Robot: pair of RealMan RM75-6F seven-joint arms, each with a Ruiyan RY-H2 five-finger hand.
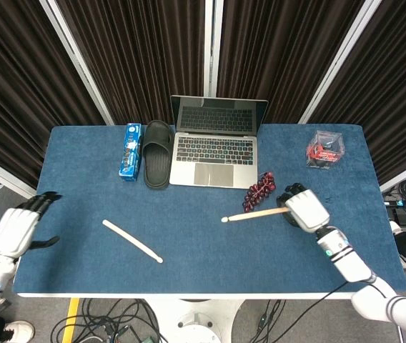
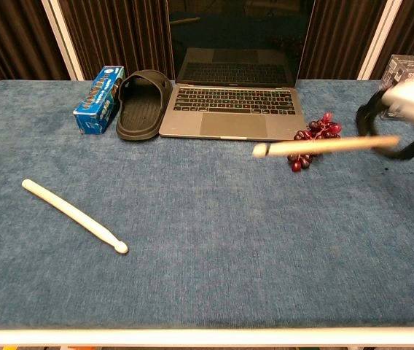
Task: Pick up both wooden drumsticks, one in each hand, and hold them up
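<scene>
My right hand (image 1: 304, 208) (image 2: 411, 109) grips one wooden drumstick (image 1: 255, 214) (image 2: 323, 145) by its butt end. The stick is lifted off the blue table and points left, roughly level, in front of the grapes. The other wooden drumstick (image 1: 132, 241) (image 2: 73, 215) lies flat on the table at the front left, slanting toward the front. My left hand (image 1: 18, 230) hovers open with fingers spread over the table's left edge, well apart from that stick. It does not show in the chest view.
An open laptop (image 1: 216, 150) (image 2: 233, 109), a black slipper (image 1: 157, 152) (image 2: 143, 103) and a blue box (image 1: 129, 151) (image 2: 98, 100) stand along the back. Dark red grapes (image 1: 259, 190) (image 2: 312, 138) lie just behind the held stick. A clear box (image 1: 324, 148) sits back right.
</scene>
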